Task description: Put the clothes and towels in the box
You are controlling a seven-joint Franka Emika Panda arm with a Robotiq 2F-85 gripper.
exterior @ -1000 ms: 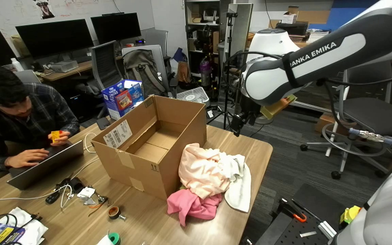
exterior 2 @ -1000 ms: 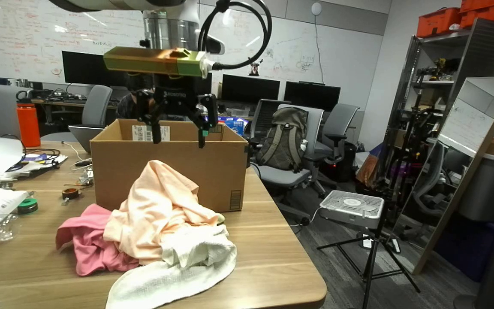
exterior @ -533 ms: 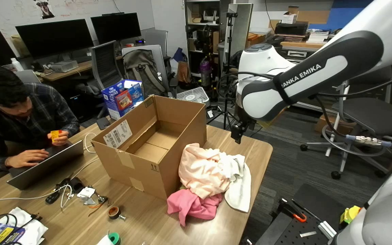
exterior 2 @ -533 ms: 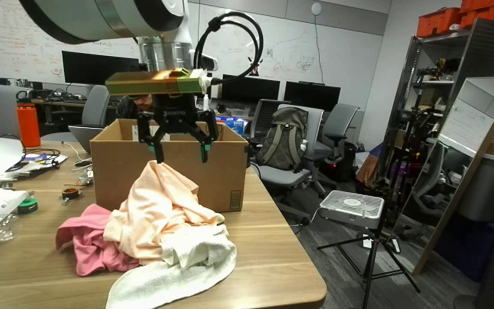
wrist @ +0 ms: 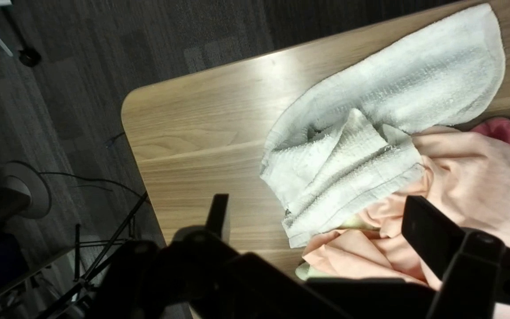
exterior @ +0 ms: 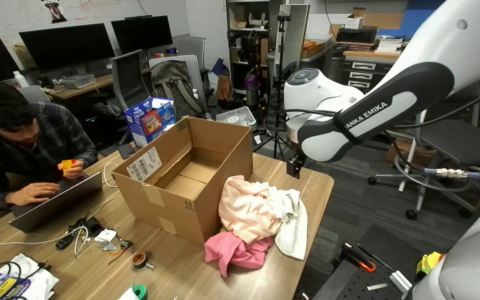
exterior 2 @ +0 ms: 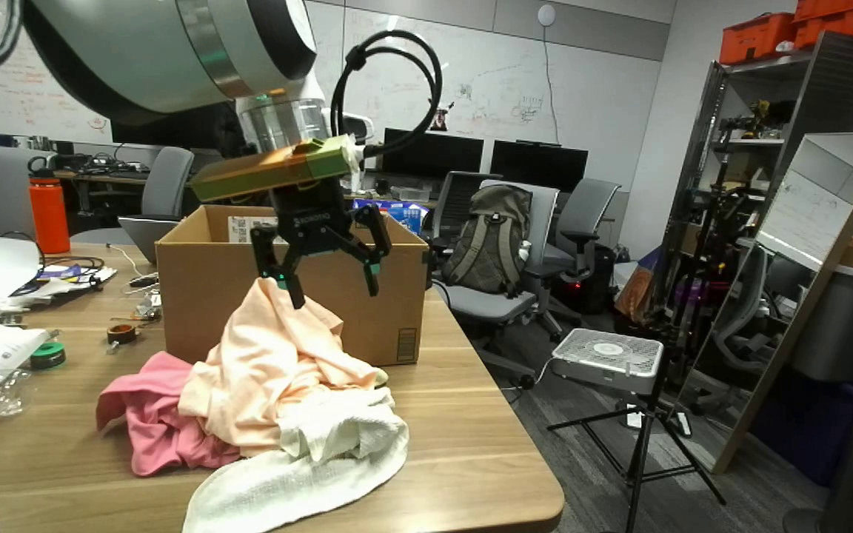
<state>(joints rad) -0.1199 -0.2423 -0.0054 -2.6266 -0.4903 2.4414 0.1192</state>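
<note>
Our pincer [exterior 2: 335, 295] hangs released above the table [exterior 2: 471, 451], its two fingers [wrist: 216, 215] spread wide apart; in the wrist view one shows over bare wood, the other over cloth. That table, wood-grained and round-cornered, bears the large cardboard box [exterior: 181, 218], upright, its top gaping; in an exterior view we look down onto its inner floor. The clothes and towels [exterior 2: 278, 400] lie heaped outside, just beside the box; whether they touch its wall we cannot tell. Largest of them, the peach cloth [exterior: 248, 208] rises to a peak. We see the pale towel [exterior 2: 308, 481] partly over it, trailing along the table's edge, and the pink cloth [exterior 2: 164, 422] partly beneath it. Of the yellow-green cloth [wrist: 312, 271] we make out only small patches beside the peach folds.
</note>
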